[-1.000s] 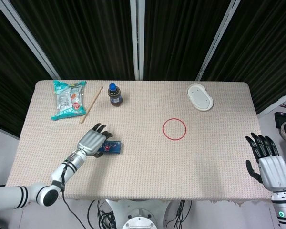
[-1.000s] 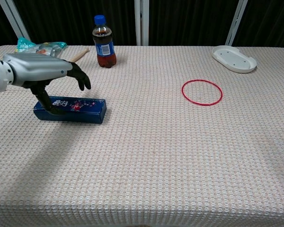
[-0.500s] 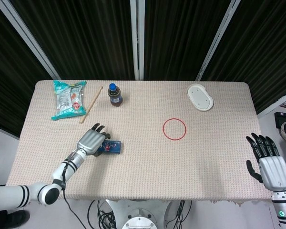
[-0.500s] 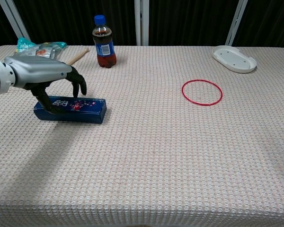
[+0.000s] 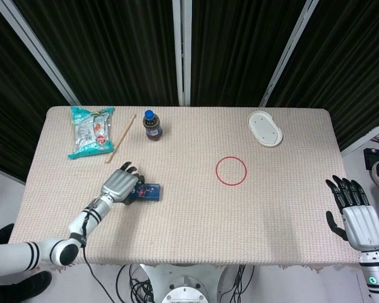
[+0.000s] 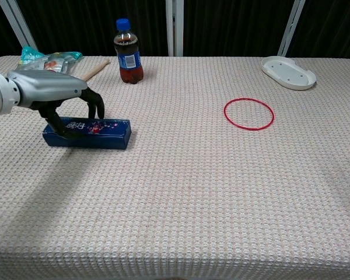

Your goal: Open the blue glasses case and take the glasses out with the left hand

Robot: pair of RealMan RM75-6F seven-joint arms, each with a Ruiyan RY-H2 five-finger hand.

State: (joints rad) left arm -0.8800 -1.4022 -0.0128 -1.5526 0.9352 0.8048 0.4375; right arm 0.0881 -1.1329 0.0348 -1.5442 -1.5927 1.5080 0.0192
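The blue glasses case [image 5: 149, 192] [image 6: 99, 133] lies flat and closed on the left part of the table. My left hand [image 5: 119, 185] [image 6: 49, 87] arches over its left end. The thumb presses the near side and the fingers [image 6: 96, 106] curl down behind the far side, so the hand grips the case. No glasses show. My right hand [image 5: 360, 221] hangs open past the table's right front corner, fingers spread and holding nothing. The chest view does not show it.
A cola bottle [image 5: 153, 125] [image 6: 128, 52] stands behind the case. A snack bag [image 5: 90, 130] and a wooden stick [image 5: 120, 138] lie at the back left. A red ring [image 5: 231, 171] [image 6: 249, 114] lies mid-table, and a white tray [image 5: 265, 128] sits at the back right.
My left hand's fingers have curled further down behind the case, and the case has shifted and turned slightly. The right hand has not moved.
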